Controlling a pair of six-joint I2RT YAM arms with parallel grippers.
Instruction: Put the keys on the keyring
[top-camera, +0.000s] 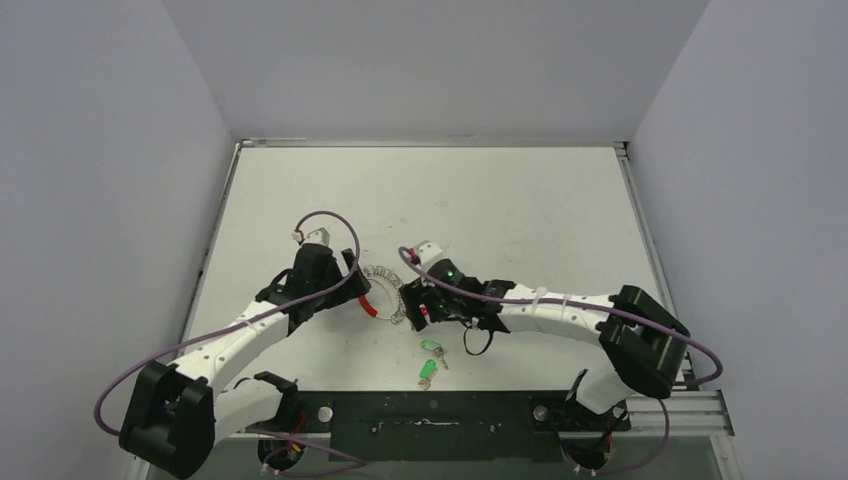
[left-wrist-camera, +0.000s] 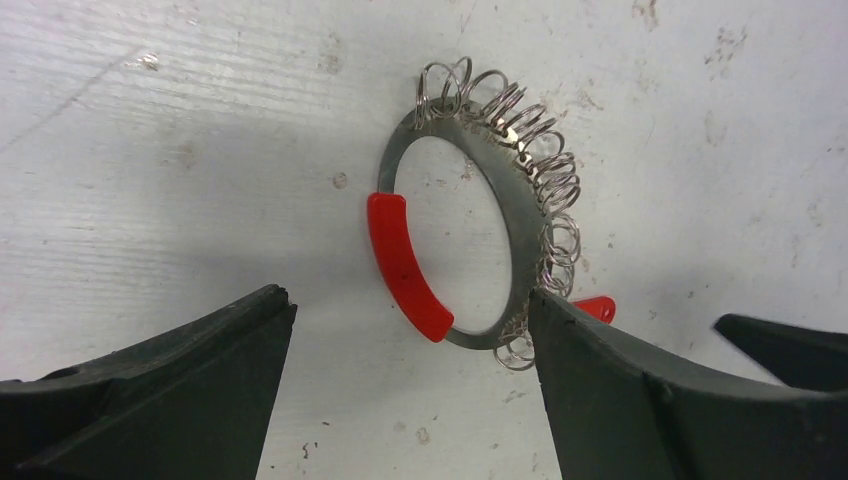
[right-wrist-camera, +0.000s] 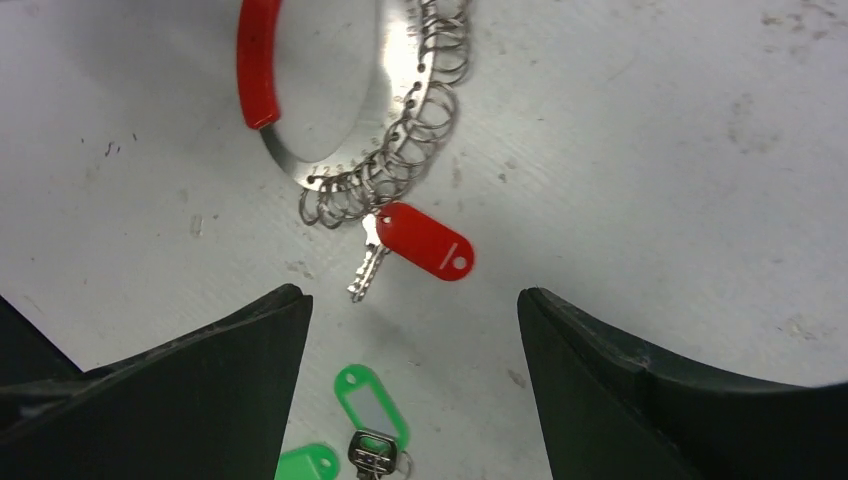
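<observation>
Silvery and flat on the white table (top-camera: 520, 200), the keyring (left-wrist-camera: 520, 230) lies between the two arms' ends. A glossy red sleeve (left-wrist-camera: 405, 265) covers part of its arc, and a crowd of small split rings (left-wrist-camera: 555, 180) is strung along the opposite side. In the right wrist view a red tag (right-wrist-camera: 425, 240) and a small silver key (right-wrist-camera: 368, 268) hang from the rings at the loop's lower edge. The left gripper (left-wrist-camera: 410, 298) sits low over the table with its jaws spread wide and nothing clamped. One of its fingers (left-wrist-camera: 620, 390) covers the ring's near edge; whether it touches the metal cannot be told. The right gripper (right-wrist-camera: 410, 295) is likewise spread apart and empty, its tips just short of the red tag. The keys (top-camera: 430, 362), with their bright green heads, lie loose on the table nearer the arm bases. They sit apart from the keyring and are not threaded on it.
</observation>
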